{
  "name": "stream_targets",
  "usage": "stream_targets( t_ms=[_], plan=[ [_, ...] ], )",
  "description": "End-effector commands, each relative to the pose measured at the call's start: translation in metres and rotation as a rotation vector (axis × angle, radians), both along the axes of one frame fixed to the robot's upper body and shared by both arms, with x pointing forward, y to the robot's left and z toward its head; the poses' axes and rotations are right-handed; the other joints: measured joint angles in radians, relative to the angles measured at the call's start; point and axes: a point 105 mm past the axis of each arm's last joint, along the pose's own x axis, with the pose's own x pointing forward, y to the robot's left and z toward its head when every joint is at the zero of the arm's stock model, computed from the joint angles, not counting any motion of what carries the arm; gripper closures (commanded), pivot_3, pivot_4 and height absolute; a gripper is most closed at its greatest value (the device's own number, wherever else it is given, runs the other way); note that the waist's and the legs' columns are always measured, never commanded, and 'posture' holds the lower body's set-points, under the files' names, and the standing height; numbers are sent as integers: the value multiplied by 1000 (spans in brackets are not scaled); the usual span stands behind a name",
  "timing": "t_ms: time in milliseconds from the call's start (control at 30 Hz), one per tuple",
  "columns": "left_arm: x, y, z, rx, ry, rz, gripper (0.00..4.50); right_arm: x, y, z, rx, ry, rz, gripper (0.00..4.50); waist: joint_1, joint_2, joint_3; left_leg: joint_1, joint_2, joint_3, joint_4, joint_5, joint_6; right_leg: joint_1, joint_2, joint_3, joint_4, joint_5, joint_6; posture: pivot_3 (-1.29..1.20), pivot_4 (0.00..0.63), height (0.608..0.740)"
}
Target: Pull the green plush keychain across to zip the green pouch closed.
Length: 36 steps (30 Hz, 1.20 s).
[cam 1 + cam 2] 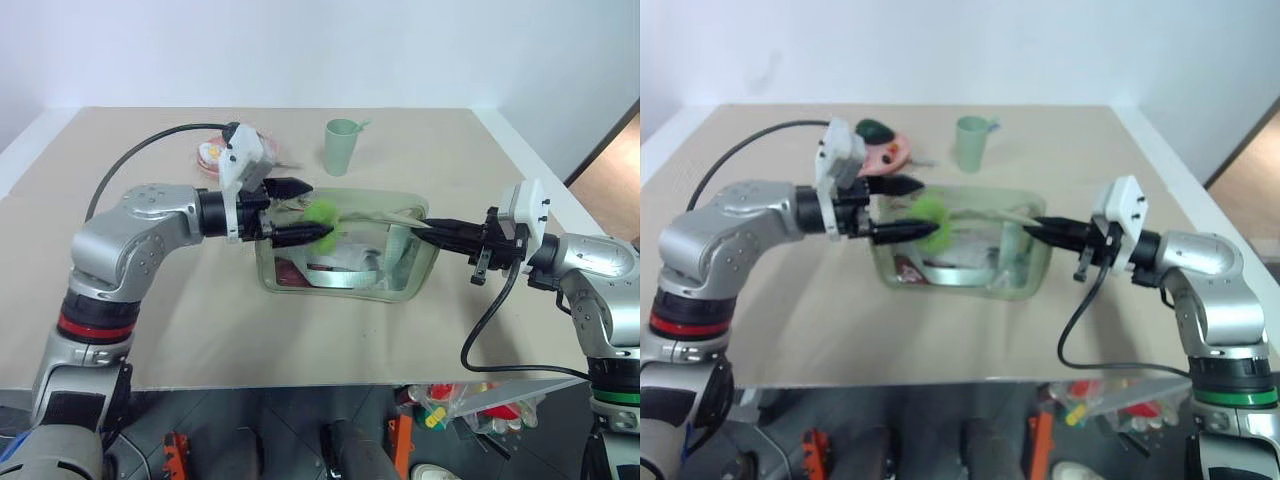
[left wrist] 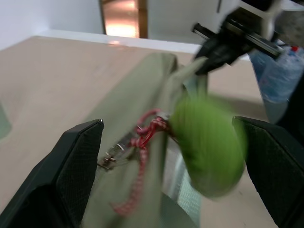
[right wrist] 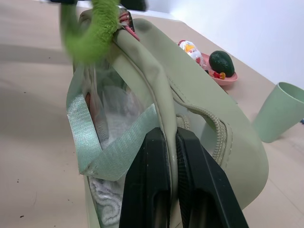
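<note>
The boxy sage-green fabric pouch on the beige table appears zipped across. Its end is pinched by the right gripper. The fuzzy lime-green plush keychain hangs unheld between the spread left gripper fingers; only withdrawal seems left.

The pouch sits mid-table, the cup behind it.
</note>
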Motion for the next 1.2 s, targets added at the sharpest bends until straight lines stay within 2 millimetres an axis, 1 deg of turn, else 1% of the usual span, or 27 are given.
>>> stream_targets(
  t_ms=[33, 133, 233, 367, 467, 567, 600, 700, 767, 800, 867, 1033, 1100, 1167, 1200],
  plan=[
    [-13, -7, 8, -4, -29, -68, 14, -2, 3, 5, -4, -27, 19, 4500, 1, 0, 0, 0, 0, 0, 0, 0, 0, 0, 0, 0, 0, 0, 0, 0, 150, 740],
    [-10, -9, 17, -55, -48, -61, 14, -3, 3, 5, -5, -26, 21, 4500, 1, 0, 0, 0, -1, 1, 1, 0, 0, 0, -1, 1, 0, 0, 0, 0, 150, 740],
    [-9, -4, 29, -102, -79, -33, 14, -3, 2, 4, -7, -25, 21, 4500, 0, 0, 0, 0, 0, 1, 1, 0, 0, 0, 0, 1, 0, 0, 0, 0, 150, 740],
    [-3, 17, 50, -175, -151, 82, 14, -4, 0, 3, -12, -22, 17, 4500, 0, 0, 0, 0, 0, 0, 0, 0, 0, 0, 0, 0, 0, 0, 0, 0, 150, 740],
    [-1, 37, 57, -214, -172, 168, 14, -6, -2, 3, -14, -21, 15, 4500, 0, 0, 0, 0, 0, 0, 0, 0, 0, 0, 0, 0, 0, 0, 0, 0, 150, 740],
    [-5, 63, 47, -225, -140, 255, 14, -7, -3, 2, -14, -19, 12, 4500, -3, 0, 0, 0, 0, 1, 0, 0, 0, 0, 0, 1, 0, 0, 0, 0, 150, 740],
    [-7, 69, 36, -195, -131, 281, 14, -7, -3, 1, -14, -19, 12, 4500, -3, 0, 0, 1, 1, 1, 0, 0, 0, 0, 0, 1, 0, 0, 0, 0, 150, 740],
    [-17, 72, 3, -99, -74, 292, 14, -7, -3, 1, -14, -18, 11, 4500, 0, 0, 0, 1, 0, 1, 0, 0, 0, 1, -1, 0, 0, 0, 0, 0, 150, 740],
    [-21, 73, -15, -48, -50, 299, 14, -7, -2, 1, -15, -18, 13, 4500, 3, -1, 0, 1, 0, 1, 1, 0, 0, 1, -1, 0, 0, -1, -1, 0, 150, 740],
    [-21, 74, -20, -37, -46, 305, 14, -7, -2, 1, -15, -18, 14, 4500, 3, -1, 0, 0, 0, 1, 1, 0, 0, 1, -1, 0, 0, -3, -4, 0, 150, 740],
    [-17, 71, -24, -44, -47, 314, 14, -6, -1, 2, -17, -18, 20, 4500, 3, -1, 0, 0, 0, 1, 2, 0, 0, 1, -1, 0, 0, -3, -5, 0, 150, 740],
    [-6, 63, -25, -69, -68, 315, 14, -5, 1, 4, -19, -22, 23, 4500, 3, -1, 0, 1, 0, 1, 3, 0, 0, 1, -1, 1, 0, -2, -5, 0, 150, 740],
    [0, 60, -26, -96, -67, 314, 510, -5, 1, 5, -21, -24, 24, 4500, 2, 0, 0, 1, 0, 1, 2, 0, 0, 1, -1, 1, 0, -2, -5, 0, 150, 740],
    [2, 57, -31, -122, -44, 304, 1147, -5, 1, 5, -21, -25, 23, 4500, 2, 0, 0, 1, 0, 1, 1, 0, 0, 1, 0, 1, 0, -2, -4, 0, 150, 740],
    [3, 56, -34, -120, -44, 300, 1506, -5, 1, 5, -21, -26, 21, 4500, 2, 0, 0, 1, 0, 1, 1, 0, 0, 1, 0, 1, 0, -1, -2, 0, 150, 740]
  ],
)
